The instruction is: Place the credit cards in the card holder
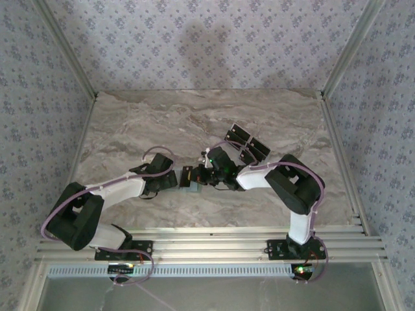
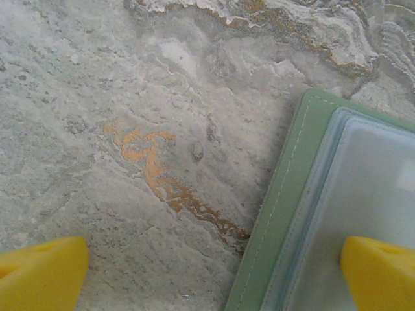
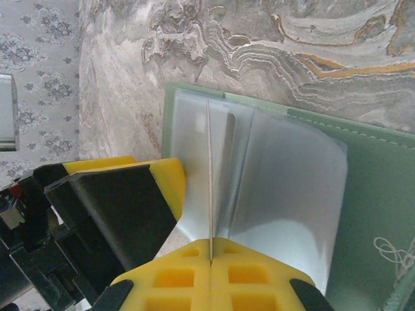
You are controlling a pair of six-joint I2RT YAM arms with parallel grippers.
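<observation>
The card holder [image 3: 363,194] lies open on the marble table, its pale green cover spread flat and its clear plastic sleeves [image 3: 285,188] standing up. My right gripper [image 3: 211,259] is shut on a thin credit card [image 3: 209,168], seen edge-on, whose far end reaches in among the sleeves. My left gripper [image 2: 211,278] is open, low over the holder's left edge [image 2: 285,214]; one yellow fingertip [image 2: 379,272] is over a clear sleeve, the other [image 2: 39,272] over bare marble. In the top view both grippers [image 1: 170,181] [image 1: 202,176] meet over the holder [image 1: 191,188] at mid-table.
Several more dark credit cards [image 1: 238,135] [image 1: 260,149] [image 1: 247,157] lie side by side behind the right arm's wrist. Patterned walls and metal rails border the table [image 1: 130,123]. A left finger [image 3: 123,194] sits close beside the held card.
</observation>
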